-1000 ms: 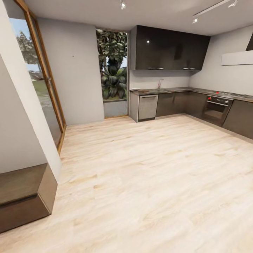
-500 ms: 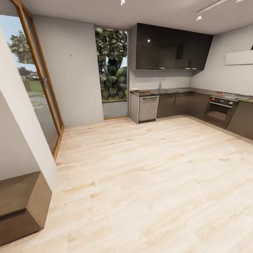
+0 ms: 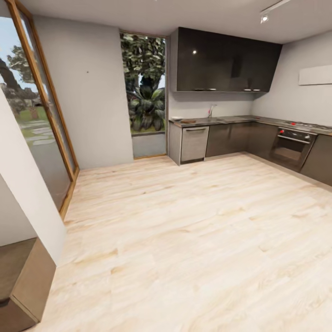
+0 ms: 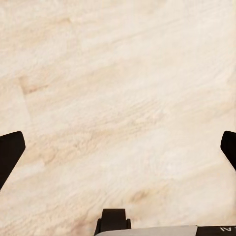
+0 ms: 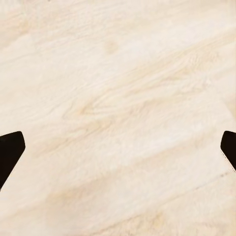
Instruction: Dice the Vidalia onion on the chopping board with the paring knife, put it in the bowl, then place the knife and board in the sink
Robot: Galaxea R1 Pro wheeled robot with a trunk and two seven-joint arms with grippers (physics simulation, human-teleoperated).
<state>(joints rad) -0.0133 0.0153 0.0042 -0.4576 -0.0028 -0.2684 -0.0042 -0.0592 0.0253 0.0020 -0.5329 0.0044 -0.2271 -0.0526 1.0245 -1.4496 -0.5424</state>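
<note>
Wooden floor spreads across the near room. At the far right, the countertop runs along the wall, faucet on it, oven below, wall cabinets above. A window lies left of them.

Bright, even daylight enters through the tall window and glass door. Small ceiling spotlights glint on glossy dark cabinets. Straight lines bend at the edges. Distant detail looks soft; shadows are faint.
</note>
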